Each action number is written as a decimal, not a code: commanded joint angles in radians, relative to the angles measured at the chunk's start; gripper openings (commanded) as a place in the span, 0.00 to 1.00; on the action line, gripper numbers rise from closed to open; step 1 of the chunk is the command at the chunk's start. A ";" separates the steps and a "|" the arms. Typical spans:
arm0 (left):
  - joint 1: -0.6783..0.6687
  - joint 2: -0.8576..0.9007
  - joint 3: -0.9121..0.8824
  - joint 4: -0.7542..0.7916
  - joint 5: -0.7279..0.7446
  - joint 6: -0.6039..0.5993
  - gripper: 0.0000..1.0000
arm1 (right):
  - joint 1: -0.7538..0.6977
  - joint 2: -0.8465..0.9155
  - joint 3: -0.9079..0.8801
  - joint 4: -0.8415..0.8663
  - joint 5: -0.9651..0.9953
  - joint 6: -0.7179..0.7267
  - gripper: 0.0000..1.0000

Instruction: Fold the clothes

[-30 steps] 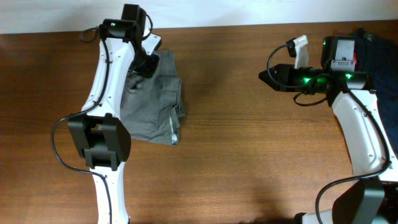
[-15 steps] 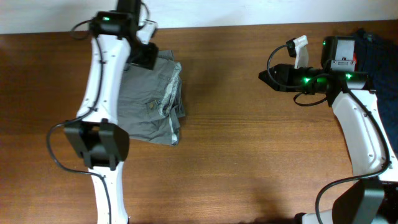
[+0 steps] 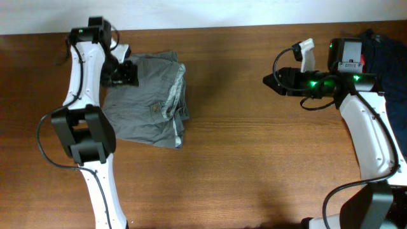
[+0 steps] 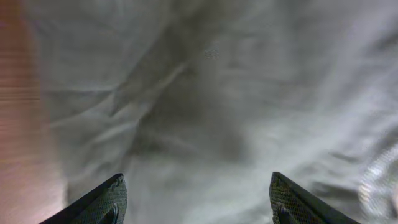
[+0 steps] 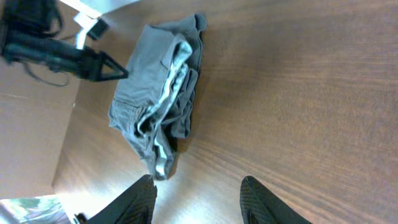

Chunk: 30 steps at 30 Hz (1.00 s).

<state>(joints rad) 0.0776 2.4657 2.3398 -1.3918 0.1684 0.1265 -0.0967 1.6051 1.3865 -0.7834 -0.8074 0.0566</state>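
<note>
Closest, in the left wrist view, the two dark fingertips of the left gripper (image 4: 196, 180) are seen at the bottom of the frame. They are set wide apart and nothing is held between them. Beyond them the frame is filled by the grey-olive shorts (image 4: 205, 93), soft and wrinkled, with a strip of the table (image 4: 18, 93) at the left edge. In the right wrist view the right gripper (image 5: 198, 183) is shown at the bottom, its fingers also apart and empty, with bare wood between them. The shorts are found far off, in the upper left of that frame.

From overhead, the shorts are seen in the upper left of the frame, on the table. They are already doubled into a rough bundle, and the pale lining (image 3: 173, 102) is exposed along the right side. The left gripper is placed at their upper left edge; whether the cloth is touched cannot be told. The right gripper is found well apart, in the upper right, near a dark blue garment (image 3: 389, 57) at the frame edge.

The cloth is judged to be light, limp and not slippery, so it will likely sag and unfold if it is lifted by one point. A hold is best taken at the waistband or a hem corner, where several layers can be pinched together. The loose layers at the right edge could be dragged open by a careless pull.
</note>
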 commanded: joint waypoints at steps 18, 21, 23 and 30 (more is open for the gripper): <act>-0.136 0.064 -0.024 -0.087 0.240 -0.014 0.17 | 0.275 0.021 -0.002 0.000 0.289 -0.195 0.06; -0.192 0.064 -0.024 -0.071 0.235 -0.029 0.17 | 0.273 0.021 -0.002 -0.005 0.308 -0.195 0.06; -0.220 0.064 -0.024 -0.059 0.221 -0.029 0.17 | 0.272 0.021 -0.002 -0.009 0.313 -0.195 0.06; -0.265 0.060 -0.022 -0.069 0.096 -0.038 0.12 | 0.271 0.021 -0.002 -0.013 0.327 -0.194 0.06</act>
<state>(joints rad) -0.1963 2.5267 2.3272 -1.4460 0.3462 0.1032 0.1719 1.6207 1.3861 -0.7956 -0.4976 -0.1272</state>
